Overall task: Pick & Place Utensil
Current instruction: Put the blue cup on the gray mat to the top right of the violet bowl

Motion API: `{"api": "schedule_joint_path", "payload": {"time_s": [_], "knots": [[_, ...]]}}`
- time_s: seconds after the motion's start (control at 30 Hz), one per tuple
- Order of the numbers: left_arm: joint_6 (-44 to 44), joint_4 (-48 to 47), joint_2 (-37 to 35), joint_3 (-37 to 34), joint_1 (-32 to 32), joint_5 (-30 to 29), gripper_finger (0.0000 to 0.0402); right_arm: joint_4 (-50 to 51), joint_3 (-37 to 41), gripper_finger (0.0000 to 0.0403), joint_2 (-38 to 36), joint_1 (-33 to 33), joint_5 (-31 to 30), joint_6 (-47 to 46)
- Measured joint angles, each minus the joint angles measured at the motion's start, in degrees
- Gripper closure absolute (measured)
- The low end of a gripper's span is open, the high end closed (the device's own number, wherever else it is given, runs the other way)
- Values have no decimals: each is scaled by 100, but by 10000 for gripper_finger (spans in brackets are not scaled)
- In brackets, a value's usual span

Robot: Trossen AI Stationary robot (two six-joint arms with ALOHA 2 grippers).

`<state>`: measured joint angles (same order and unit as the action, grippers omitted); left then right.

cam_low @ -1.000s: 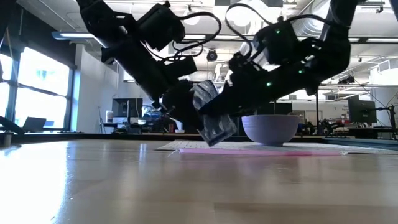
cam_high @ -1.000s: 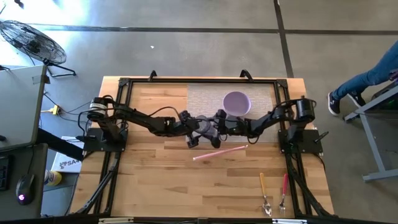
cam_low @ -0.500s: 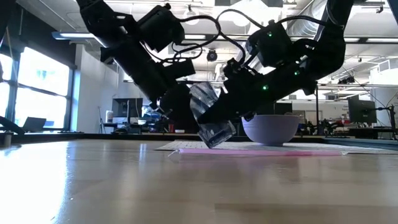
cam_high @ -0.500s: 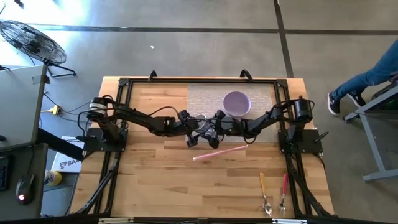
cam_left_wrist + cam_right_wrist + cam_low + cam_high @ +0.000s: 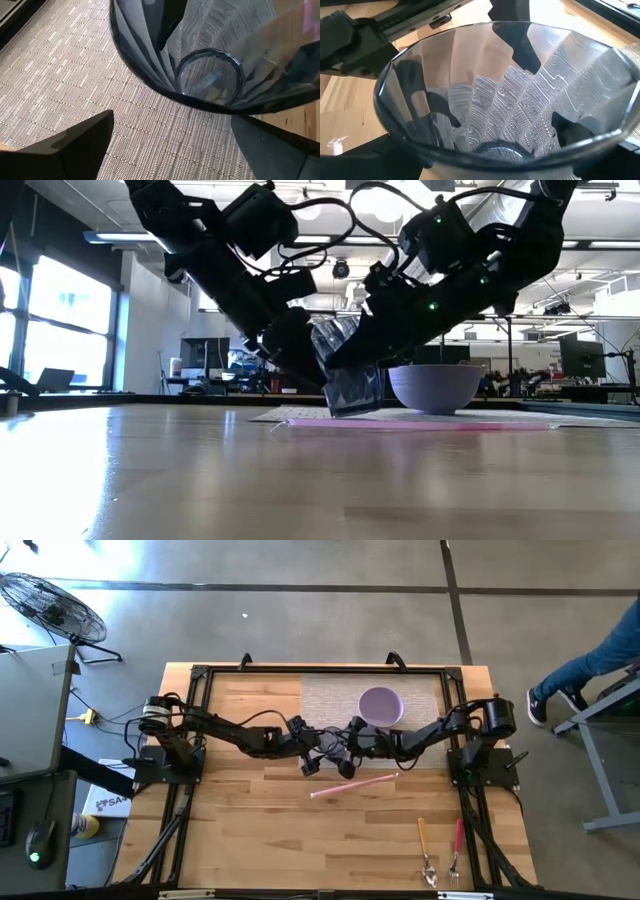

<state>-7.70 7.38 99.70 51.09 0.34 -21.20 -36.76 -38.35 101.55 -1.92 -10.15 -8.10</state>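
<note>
A clear faceted glass (image 5: 322, 743) (image 5: 345, 375) stands slightly tilted, mouth up, between both grippers at the table's middle, its base at the woven mat's near edge. My right gripper (image 5: 345, 745) (image 5: 485, 160) is open around it. My left gripper (image 5: 310, 752) (image 5: 172, 125) is open, its fingers just short of the glass's rim. A long pink utensil (image 5: 352, 785) (image 5: 420, 423) lies flat on the wood, just nearer than the glass, and no gripper touches it. My right gripper is around the glass below the rim (image 5: 395, 135), one finger on each side, slanting down from the table's right. The glass is nearly upright; whether its base (image 5: 352, 410) touches the mat cannot be told. My left gripper: one fingertip (image 5: 240, 125) is right at the rim; whether it touches cannot be told.
A purple bowl (image 5: 380, 706) (image 5: 435, 387) stands on the woven mat (image 5: 325, 700) just beyond and to the right of the glass. Two more utensils (image 5: 424, 850) (image 5: 457, 848) lie near the table's near right corner. Bare wood spreads across the near half.
The glass, strongly tilted half a second ago, has been turned nearly upright and its base has come down to the mat's edge. The right gripper has tipped with it, while the left arm has stayed about where it was.
</note>
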Motion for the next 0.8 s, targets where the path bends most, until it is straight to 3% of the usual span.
{"api": "schedule_joint_path", "payload": {"time_s": [0.33, 0.57, 0.8], "knots": [[-36, -150, 0, 0, 2, -40, 5, -176, 0, 13, -8, 11, -492, -470], [-124, -172, 0, 0, 1, -24, 5, -199, 0, 13, -8, 40, -222, -458], [-647, -987, -76, 0, -250, -131, 5, -233, 0, 21, -99, 96, -1116, -495]]}}
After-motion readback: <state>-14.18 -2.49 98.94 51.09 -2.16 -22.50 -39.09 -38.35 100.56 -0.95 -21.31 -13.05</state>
